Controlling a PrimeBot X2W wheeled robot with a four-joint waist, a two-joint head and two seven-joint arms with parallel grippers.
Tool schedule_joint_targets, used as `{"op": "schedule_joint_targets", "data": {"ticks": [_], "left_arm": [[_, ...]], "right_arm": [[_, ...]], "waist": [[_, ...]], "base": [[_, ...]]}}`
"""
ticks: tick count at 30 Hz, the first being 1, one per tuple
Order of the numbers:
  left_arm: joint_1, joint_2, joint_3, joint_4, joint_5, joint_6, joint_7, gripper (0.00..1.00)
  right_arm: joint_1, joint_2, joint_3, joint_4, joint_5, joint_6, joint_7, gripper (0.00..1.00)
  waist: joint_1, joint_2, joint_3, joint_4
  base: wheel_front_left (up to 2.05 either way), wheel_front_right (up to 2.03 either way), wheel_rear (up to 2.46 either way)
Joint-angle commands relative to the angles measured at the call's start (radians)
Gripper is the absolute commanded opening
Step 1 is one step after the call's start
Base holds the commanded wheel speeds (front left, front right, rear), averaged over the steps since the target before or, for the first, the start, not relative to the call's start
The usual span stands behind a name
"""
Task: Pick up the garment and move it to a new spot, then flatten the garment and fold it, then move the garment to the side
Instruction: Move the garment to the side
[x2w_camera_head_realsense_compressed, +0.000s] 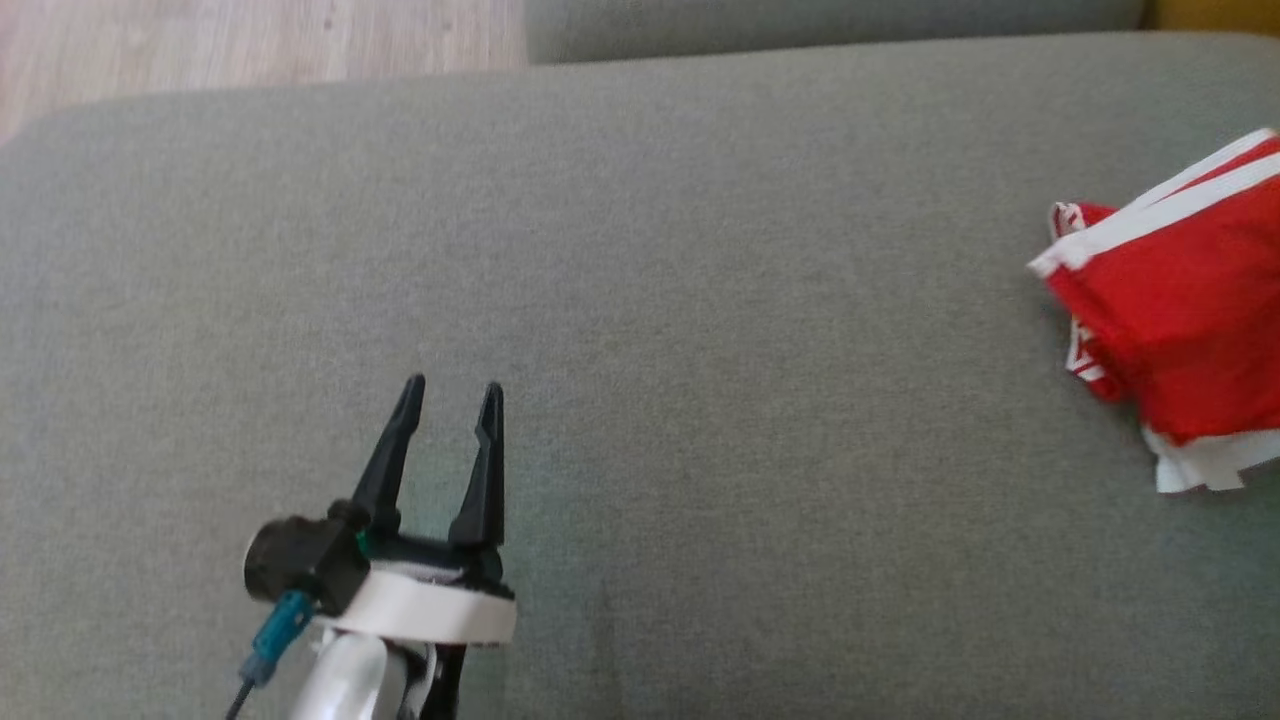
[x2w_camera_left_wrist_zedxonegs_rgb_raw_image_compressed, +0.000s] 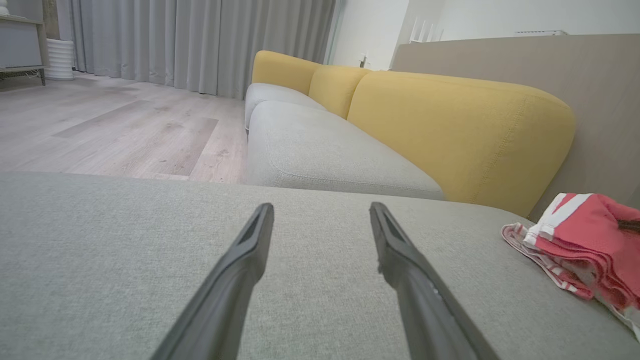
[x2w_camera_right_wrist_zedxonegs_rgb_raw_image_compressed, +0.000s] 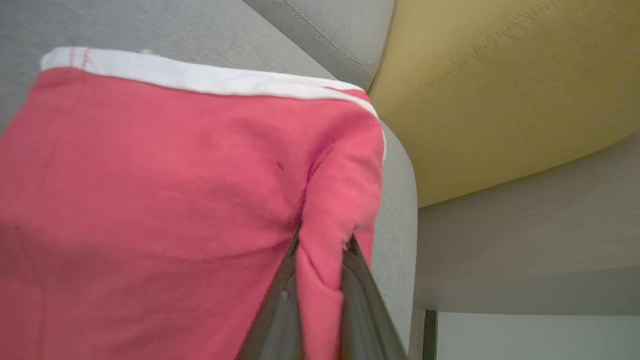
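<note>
Nipped tight between the fingers of the right gripper (x2w_camera_right_wrist_zedxonegs_rgb_raw_image_compressed: 323, 242): a fold of the red, white-trimmed garment (x2w_camera_right_wrist_zedxonegs_rgb_raw_image_compressed: 150, 190), bunched just ahead of the fingertips on the grey seat cushion (x2w_camera_right_wrist_zedxonegs_rgb_raw_image_compressed: 175, 25), with the yellow backrest (x2w_camera_right_wrist_zedxonegs_rgb_raw_image_compressed: 500, 75) beyond and to that gripper's right. Spread wide and holding nothing, low over the cushion: the left gripper (x2w_camera_head_realsense_compressed: 453, 384). Well off to its right, the same garment; farther ahead, past the cushion's edge, a second sofa seat (x2w_camera_left_wrist_zedxonegs_rgb_raw_image_compressed: 320, 150), wood floor (x2w_camera_left_wrist_zedxonegs_rgb_raw_image_compressed: 125, 125) and grey curtains (x2w_camera_left_wrist_zedxonegs_rgb_raw_image_compressed: 200, 40).
</note>
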Motion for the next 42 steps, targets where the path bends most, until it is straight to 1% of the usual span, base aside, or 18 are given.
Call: {"op": "schedule_joint_targets", "data": {"ticks": [1,6,14,15,16,17,25,27,31,34,37,42], "left_arm": [[-0.048,0.002,0.023,-0.032,0.006,-0.008,-0.008,1.0],[-0.062,0.002,0.023,-0.031,0.005,-0.01,-0.008,1.0],[-0.08,0.002,0.03,-0.019,0.01,-0.014,-0.008,1.0],[-0.081,0.002,0.03,-0.018,0.011,-0.014,-0.008,1.0],[-0.081,0.002,0.031,-0.016,0.012,-0.015,-0.008,1.0],[-0.081,0.002,0.031,-0.015,0.013,-0.015,-0.008,1.0],[-0.069,0.002,0.039,-0.006,0.016,-0.017,-0.008,1.0],[-0.066,0.002,0.042,-0.008,0.015,-0.018,-0.008,1.0],[-0.054,0.002,0.051,-0.018,0.011,-0.015,-0.008,1.0],[-0.045,0.002,0.058,-0.031,0.011,-0.011,-0.008,1.0],[-0.031,0.002,0.069,-0.044,0.01,-0.006,-0.008,1.0],[-0.005,0.002,0.082,-0.061,0.01,0.0,-0.008,1.0]], "right_arm": [[-0.016,-0.047,0.004,-0.007,0.011,-0.001,0.009,0.0],[-0.025,-0.067,-0.029,0.038,0.016,-0.001,0.046,0.0],[-0.015,-0.038,-0.077,0.088,0.012,-0.001,0.055,0.0],[-0.016,-0.033,-0.082,0.09,0.008,-0.001,0.052,0.05],[-0.018,-0.027,-0.09,0.092,0.005,-0.001,0.047,0.61],[-0.019,-0.019,-0.101,0.096,0.006,-0.001,0.046,1.0],[-0.049,0.024,-0.184,0.11,-0.022,-0.001,0.041,1.0],[-0.066,0.035,-0.217,0.103,-0.04,-0.001,0.022,1.0],[-0.089,0.089,-0.307,0.063,-0.071,-0.001,-0.048,1.0],[-0.084,0.153,-0.383,0.017,-0.082,-0.001,-0.111,1.0],[-0.053,0.228,-0.436,-0.051,-0.09,-0.001,-0.169,1.0],[0.033,0.369,-0.515,-0.197,-0.11,-0.001,-0.211,1.0]], "waist": [[-0.0001,0.0,0.02,0.01],[-0.0001,0.0,0.047,0.015],[-0.0001,0.0,0.055,0.01],[-0.0001,0.0,0.054,0.008],[-0.0001,0.0,0.052,0.006],[-0.0001,0.0,0.05,0.004],[-0.0001,0.0,0.01,-0.014],[-0.0001,0.0,-0.005,-0.019],[-0.0001,0.0,-0.04,-0.029],[-0.0001,0.0,-0.068,-0.034],[-0.0001,0.0,-0.096,-0.039],[-0.0001,0.0,-0.139,-0.042]], "base": [[0.0,0.0,0.0],[0.0,0.0,0.0],[0.0,0.0,0.0],[0.0,0.0,0.0],[0.0,0.0,0.0],[0.0,0.0,0.0],[0.0,0.0,0.0],[0.0,0.0,0.0],[0.0,0.0,0.0],[0.0,0.0,0.0],[0.0,0.0,0.0],[0.0,0.0,0.0]]}}
